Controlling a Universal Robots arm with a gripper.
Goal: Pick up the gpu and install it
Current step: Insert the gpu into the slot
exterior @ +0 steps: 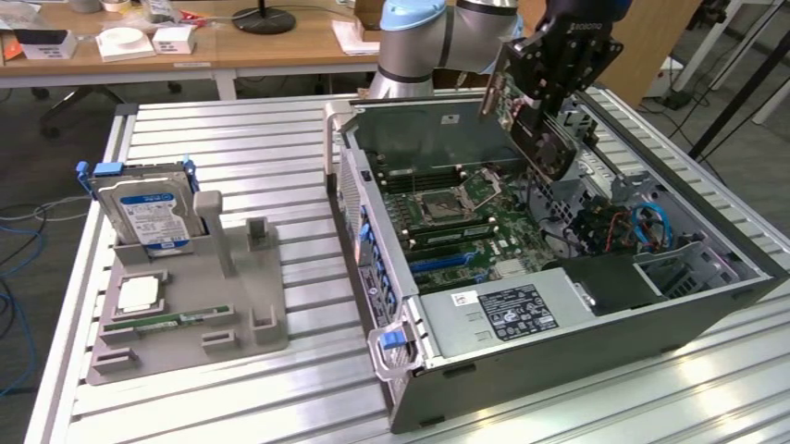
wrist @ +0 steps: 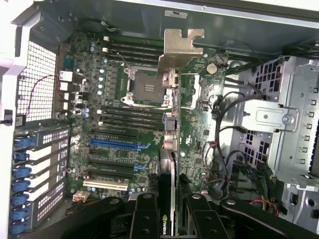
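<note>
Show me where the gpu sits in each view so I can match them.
Exterior view: gpu tilted above the open case, toward the exterior view's right, gripped by the end effector.
Wrist view: gpu edge-on in the end effector, its silver bracket beside the CPU socket.
Shared landmark: the CPU socket, mid-motherboard.

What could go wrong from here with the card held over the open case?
1. The gripper holds the gpu tilted above the motherboard, near the bare CPU socket; a slip could damage its contacts.
2. The card is not lined up with the blue slot, so a straight descent would likely strike other parts.
3. Loose cables beside the drive cage could snag the card.
</note>
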